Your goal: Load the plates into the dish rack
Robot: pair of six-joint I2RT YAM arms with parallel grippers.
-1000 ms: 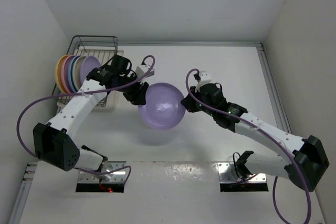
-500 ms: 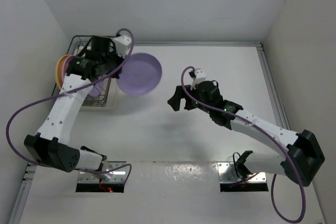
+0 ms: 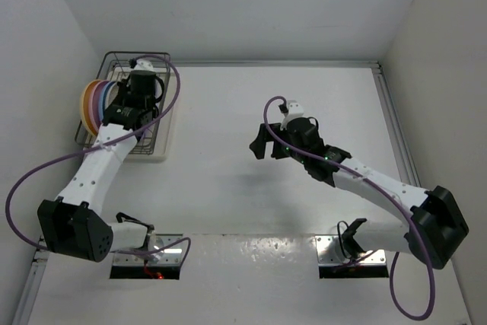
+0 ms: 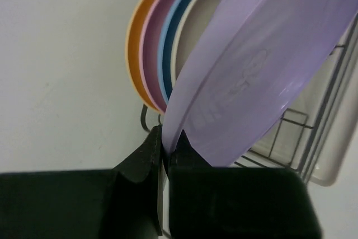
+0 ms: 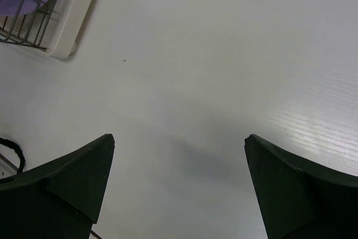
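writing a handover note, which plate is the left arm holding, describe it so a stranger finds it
Look to the wire dish rack at the table's far left corner, where plates stand on edge in a row. At the end opposite the orange plate leans a lilac plate, the only one with the left pincer clamped on its rim.

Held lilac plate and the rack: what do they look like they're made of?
Lilac plate: likely plastic; uniform colour, soft satin sheen, faint moulded mark on its face. Dish rack: thin dark wire, probably coated metal. Its tray base: looks like off-white moulded plastic, with a rounded rim.
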